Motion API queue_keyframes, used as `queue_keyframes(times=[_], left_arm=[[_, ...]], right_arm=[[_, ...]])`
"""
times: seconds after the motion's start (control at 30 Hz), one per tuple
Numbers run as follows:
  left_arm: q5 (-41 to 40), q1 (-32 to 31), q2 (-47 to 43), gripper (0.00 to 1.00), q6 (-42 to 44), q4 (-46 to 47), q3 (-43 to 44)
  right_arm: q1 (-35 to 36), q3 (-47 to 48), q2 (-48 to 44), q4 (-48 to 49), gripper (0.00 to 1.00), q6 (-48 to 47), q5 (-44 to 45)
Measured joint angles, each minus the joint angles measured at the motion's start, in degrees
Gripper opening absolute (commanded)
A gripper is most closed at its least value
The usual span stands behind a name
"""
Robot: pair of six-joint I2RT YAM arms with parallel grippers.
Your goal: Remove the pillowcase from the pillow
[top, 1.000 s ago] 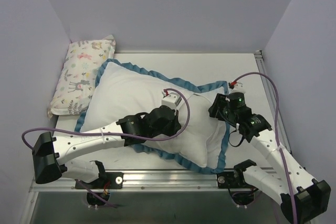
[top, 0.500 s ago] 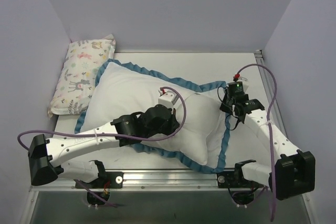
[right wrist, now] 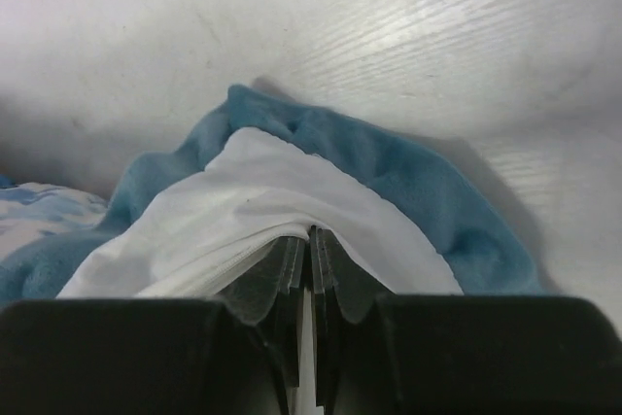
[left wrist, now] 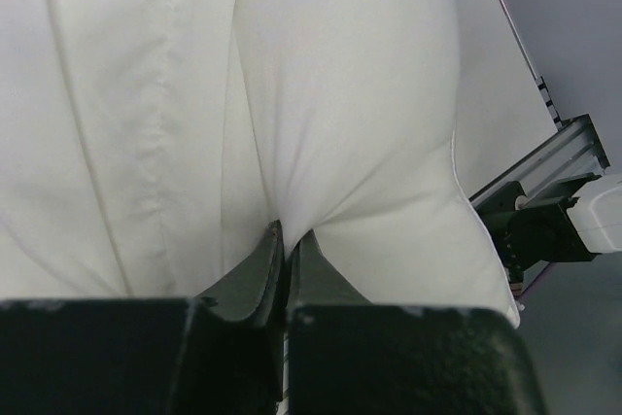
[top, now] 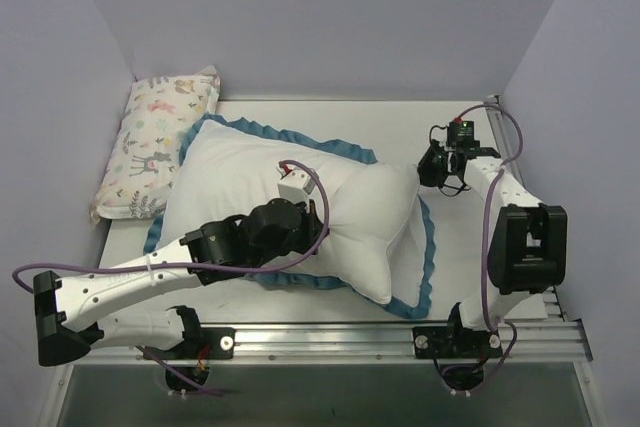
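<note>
1. The left gripper point(left wrist: 289, 236) is clenched on smooth white fabric of the plump pillow point(top: 385, 212), at the centre of the table point(top: 380, 122).
2. The right gripper point(right wrist: 311, 236) is clamped on the pillowcase point(right wrist: 262, 201) — white edge, fuzzy blue trim — at 2 o'clock.

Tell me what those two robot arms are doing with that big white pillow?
They're working the cover off it. The left gripper is pinched shut on plump white fabric, apparently the pillow itself. The right gripper is shut on the edge of the pillowcase, white with blue trim, over on the right. It isn't off yet: blue trim shows around most of the pillow.
</note>
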Motion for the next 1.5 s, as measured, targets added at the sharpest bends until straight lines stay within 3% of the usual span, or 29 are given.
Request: queue_keyframes(times=[0.2,0.33,0.43,0.47,0.57,0.63,0.73,0.97,1.23,1.5], left_arm=[[-1.29,-0.26,-0.37,0.00,0.11,-1.05,1.27],[-2.67,-0.26,-0.37,0.00,1.55,-0.20,3.85],[-4.35,-0.26,0.20,0.00,3.26,0.20,6.86],[-5.03,-0.26,0.76,0.00,3.87,0.39,8.24],[-6.80,-0.24,3.02,0.00,5.31,2.05,11.26],[-7.76,-0.22,4.68,0.00,6.08,3.61,12.09],[-8.79,-0.20,7.30,0.00,6.58,5.42,12.37],[-9.33,1.64,11.78,0.00,6.47,8.85,13.60],[-6.97,5.55,25.64,0.00,7.19,8.48,27.58],[1.64,8.31,37.40,0.00,6.05,8.41,34.36]], right_arm=[[-0.68,-0.02,5.46,8.74,0.11,6.25,-11.34],[-0.87,-2.34,8.28,24.61,0.20,14.93,-22.10],[-0.98,-4.35,11.34,39.71,0.39,24.48,-28.92],[-1.16,-5.03,12.04,43.45,0.53,27.17,-30.40],[-2.89,-6.54,12.39,49.96,0.71,32.79,-33.03],[-4.90,-6.54,11.72,51.23,0.76,34.62,-33.11],[-7.30,-6.01,8.41,46.03,0.83,32.65,-32.26],[-8.72,4.70,-4.46,17.38,0.89,17.57,-18.32],[-9.07,6.58,-20.17,2.23,0.96,7.52,-9.16],[-3.52,-8.70,-39.78,-2.71,1.00,1.70,-4.81]])
